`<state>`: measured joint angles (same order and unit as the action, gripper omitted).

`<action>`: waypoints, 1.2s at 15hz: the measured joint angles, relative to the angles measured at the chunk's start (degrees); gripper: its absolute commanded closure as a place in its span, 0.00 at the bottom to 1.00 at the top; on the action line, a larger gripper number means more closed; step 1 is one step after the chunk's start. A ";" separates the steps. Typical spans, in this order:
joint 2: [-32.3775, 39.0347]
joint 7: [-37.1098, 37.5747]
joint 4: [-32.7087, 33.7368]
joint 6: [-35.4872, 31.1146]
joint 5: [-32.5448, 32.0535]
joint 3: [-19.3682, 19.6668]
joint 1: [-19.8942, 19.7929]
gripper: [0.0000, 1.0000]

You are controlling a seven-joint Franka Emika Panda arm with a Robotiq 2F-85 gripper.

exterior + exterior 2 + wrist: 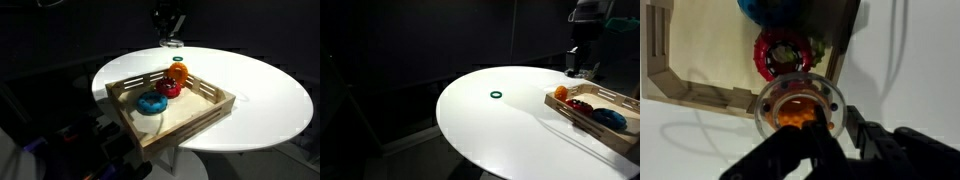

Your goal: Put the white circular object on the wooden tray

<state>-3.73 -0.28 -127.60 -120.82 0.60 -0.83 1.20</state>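
The white circular object (830,98) is a pale ring held in my gripper (833,118); one finger reaches into its hole and the other is outside the rim. In an exterior view the gripper (170,30) hangs with the ring (172,43) above the wooden tray (190,120). The tray also shows in the wrist view (680,90) and in an exterior view (582,112). Through the ring's hole something orange shows.
In the tray lie a blue ring (152,102), a red ring (170,88) and an orange object (177,72). A small green ring (497,95) lies on the round white table (500,130), away from the tray. The surroundings are dark.
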 measured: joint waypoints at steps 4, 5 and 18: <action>-2.04 -0.79 -5.51 -0.15 0.26 2.02 -1.63 0.47; -2.27 -1.08 -6.57 -0.16 0.27 2.39 -1.88 0.41; -5.40 -5.01 -8.58 5.16 0.17 4.27 -2.67 0.00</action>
<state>-9.14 -5.29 -136.18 -115.66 0.76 3.44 -1.46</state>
